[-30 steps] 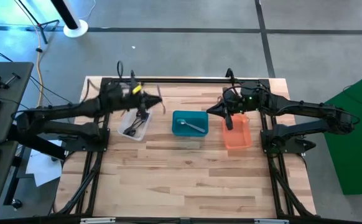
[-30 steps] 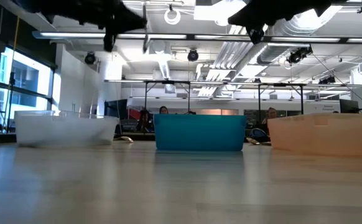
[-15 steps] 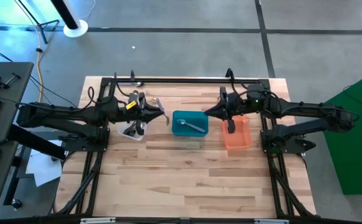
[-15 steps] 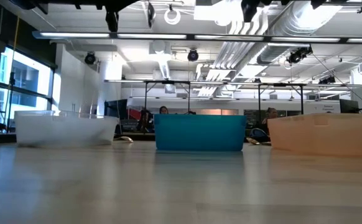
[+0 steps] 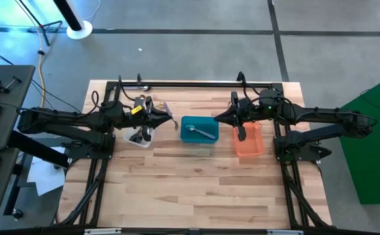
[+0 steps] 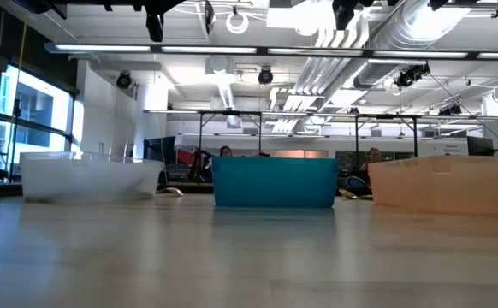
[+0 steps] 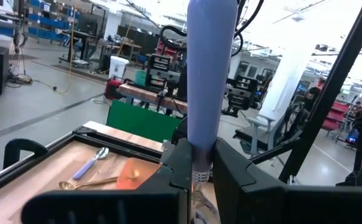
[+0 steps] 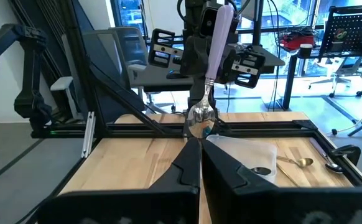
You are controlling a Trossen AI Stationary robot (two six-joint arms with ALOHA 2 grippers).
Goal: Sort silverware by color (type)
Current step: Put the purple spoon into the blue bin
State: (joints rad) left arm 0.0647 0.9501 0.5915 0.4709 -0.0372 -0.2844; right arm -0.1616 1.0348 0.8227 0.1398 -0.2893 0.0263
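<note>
Three bins: one clear point(image 5: 140, 134), one teal point(image 5: 198, 136), one orange point(image 5: 249, 140), two robot arms, some lilac-handled utensils point(image 7: 211, 68).

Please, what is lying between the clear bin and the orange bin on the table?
The teal bin, holding one silver utensil, stands between the clear bin and the orange bin; both the high and low views show this.

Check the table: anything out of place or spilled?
Nothing spilled or damaged. Two pieces lie loose on the wood beyond the clear bin: a gold spoon and a lavender-handled silver spoon. The left tool grips a lavender-handled utensil.
</note>
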